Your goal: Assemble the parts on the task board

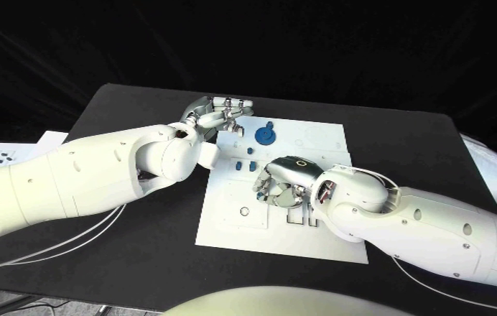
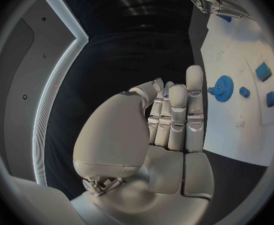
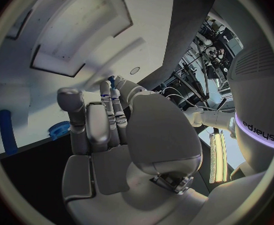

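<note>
Hands hover over the white task board: left hand, fingers straight and empty, beside the blue gear; right hand curled mid-board, grasp unclear.

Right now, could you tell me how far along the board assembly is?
Early on. The gear and small blue parts lie loose on the board. The left hand holds nothing; whether the right hand, low over the board, grips anything is unclear.
</note>
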{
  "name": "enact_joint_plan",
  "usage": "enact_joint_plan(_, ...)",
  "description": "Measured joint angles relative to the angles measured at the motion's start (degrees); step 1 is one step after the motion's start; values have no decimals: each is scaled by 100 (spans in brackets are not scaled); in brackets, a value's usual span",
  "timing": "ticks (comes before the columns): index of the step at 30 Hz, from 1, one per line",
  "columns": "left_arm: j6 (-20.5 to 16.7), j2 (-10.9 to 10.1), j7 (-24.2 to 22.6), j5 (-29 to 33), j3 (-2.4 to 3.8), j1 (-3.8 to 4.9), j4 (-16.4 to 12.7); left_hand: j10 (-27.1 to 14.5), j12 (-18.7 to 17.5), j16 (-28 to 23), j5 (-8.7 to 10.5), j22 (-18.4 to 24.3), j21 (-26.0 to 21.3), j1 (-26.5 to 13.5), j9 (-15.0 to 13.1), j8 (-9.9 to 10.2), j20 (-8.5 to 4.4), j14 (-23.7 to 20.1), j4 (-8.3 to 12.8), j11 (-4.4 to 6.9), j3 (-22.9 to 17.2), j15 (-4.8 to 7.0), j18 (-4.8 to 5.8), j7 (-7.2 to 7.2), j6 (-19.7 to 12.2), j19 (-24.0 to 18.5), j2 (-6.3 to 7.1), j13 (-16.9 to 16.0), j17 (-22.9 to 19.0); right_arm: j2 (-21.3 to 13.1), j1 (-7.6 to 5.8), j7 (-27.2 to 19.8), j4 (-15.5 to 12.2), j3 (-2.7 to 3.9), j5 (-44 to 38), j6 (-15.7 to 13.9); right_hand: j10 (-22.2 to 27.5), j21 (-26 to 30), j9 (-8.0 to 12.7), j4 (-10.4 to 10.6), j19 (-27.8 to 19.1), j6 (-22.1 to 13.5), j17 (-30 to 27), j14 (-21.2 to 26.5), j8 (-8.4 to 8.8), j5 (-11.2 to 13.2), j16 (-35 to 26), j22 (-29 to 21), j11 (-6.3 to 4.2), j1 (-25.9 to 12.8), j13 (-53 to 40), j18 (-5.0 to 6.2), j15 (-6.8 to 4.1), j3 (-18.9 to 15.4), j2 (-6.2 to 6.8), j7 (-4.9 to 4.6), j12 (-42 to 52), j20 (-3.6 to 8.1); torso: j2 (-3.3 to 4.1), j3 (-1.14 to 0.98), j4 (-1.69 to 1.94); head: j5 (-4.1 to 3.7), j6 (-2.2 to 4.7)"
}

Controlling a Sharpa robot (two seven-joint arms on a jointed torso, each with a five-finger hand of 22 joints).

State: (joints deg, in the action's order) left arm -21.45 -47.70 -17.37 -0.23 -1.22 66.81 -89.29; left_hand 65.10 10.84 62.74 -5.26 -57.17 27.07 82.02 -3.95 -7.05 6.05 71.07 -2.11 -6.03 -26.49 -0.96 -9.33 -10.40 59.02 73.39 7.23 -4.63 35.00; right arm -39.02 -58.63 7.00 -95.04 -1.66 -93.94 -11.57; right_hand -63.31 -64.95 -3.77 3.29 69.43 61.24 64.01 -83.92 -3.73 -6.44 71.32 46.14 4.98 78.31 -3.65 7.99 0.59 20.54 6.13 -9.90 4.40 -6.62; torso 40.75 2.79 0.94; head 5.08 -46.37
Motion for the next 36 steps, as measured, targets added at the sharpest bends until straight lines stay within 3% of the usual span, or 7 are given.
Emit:
enact_joint_plan(8,1,-1,6,0,0,0,15,0,0,0,0,0,0,0,0,0,0,0,0,0,0,0,0,0,0,0,0,0,0,-171,28,-8,-137,-24,14,-152,338,104,0,-1,-113,-178,-110,0,0,-91,-76,-163,206,-105,11,-1,54,-298,147,-77,21,-68,-1,-2,0,-14,7)
enact_joint_plan(16,2,-7,11,0,0,0,24,0,0,0,0,-1,0,0,0,0,0,-1,0,0,0,-1,0,0,0,0,0,0,1,-608,-6,20,-510,2,74,-412,399,131,0,-5,-142,-211,-132,0,0,-101,-108,-189,206,-105,-13,-1,54,-394,147,-73,65,-57,-5,-2,-9,-42,26)
enact_joint_plan(25,6,-11,16,0,0,0,29,1,0,0,0,-1,0,0,0,0,0,-1,0,0,0,-1,0,0,0,0,0,0,-6,-1209,-316,143,-756,48,181,-540,535,271,0,-41,-256,-325,-319,0,0,-155,-246,-348,134,-84,-12,-1,54,-645,168,40,131,-45,-6,-2,-8,-151,99)
enact_joint_plan(27,7,-13,16,0,0,0,29,1,0,0,0,-1,0,0,0,0,0,-1,0,0,0,-1,0,0,0,0,0,0,-8,-1331,-388,178,-776,52,203,-524,629,337,0,-49,-298,-366,-395,1,0,-155,-311,-429,142,-76,-8,0,55,-731,176,81,131,-49,-6,-1,-8,-179,113)
enact_joint_plan(29,8,-20,17,0,0,0,28,1,0,0,0,-1,0,0,0,0,0,-1,0,0,0,-1,0,0,0,0,0,0,-9,-1480,-478,220,-803,54,222,-487,765,421,0,-53,-371,-445,-496,43,0,-188,-398,-535,153,-76,-7,87,97,-872,176,111,131,-59,-6,1,-10,-214,130)
enact_joint_plan(32,9,-31,19,0,0,0,25,1,0,0,0,-1,0,0,0,0,0,-1,0,1,0,-1,0,0,0,0,0,0,-8,-1691,-593,291,-818,62,231,-400,869,482,-1,-58,-397,-537,-587,62,0,-209,-453,-631,185,-45,-7,88,116,-1070,201,197,131,-67,-6,1,-15,-263,155)
enact_joint_plan(36,12,-34,20,1,0,0,22,1,0,0,0,-1,0,0,0,0,0,-1,0,0,0,-1,0,0,0,0,0,0,-8,-1865,-671,365,-808,60,207,-274,904,514,-1,-78,-418,-566,-619,80,0,-229,-468,-670,150,35,-7,88,98,-1200,120,225,136,-46,-6,1,-26,-308,180)
